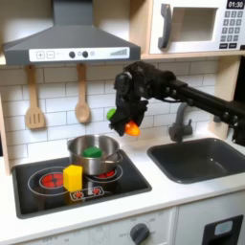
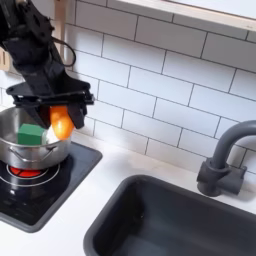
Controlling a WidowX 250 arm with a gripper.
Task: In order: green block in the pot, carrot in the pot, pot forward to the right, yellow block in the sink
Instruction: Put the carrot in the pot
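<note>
The silver pot (image 1: 95, 154) (image 2: 30, 152) stands on the black stovetop with the green block (image 1: 92, 151) (image 2: 30, 134) lying inside it. My gripper (image 1: 127, 121) (image 2: 62, 116) hangs just above and to the pot's right in both exterior views, shut on the orange carrot (image 1: 131, 126) (image 2: 62, 124), whose green tip points up beside the fingers. The yellow block (image 1: 73, 176) rests on the stovetop in front of the pot. To the right in both exterior views lies the dark grey sink (image 1: 196, 159) (image 2: 170, 218).
The black stovetop (image 1: 57, 191) (image 2: 50, 195) has red rings. A dark arched faucet (image 1: 179, 122) (image 2: 224, 160) stands behind the sink. Two wooden utensils (image 1: 34, 100) hang on the tiled wall, under a range hood (image 1: 67, 43). A microwave (image 1: 196, 24) sits at the first exterior view's upper right.
</note>
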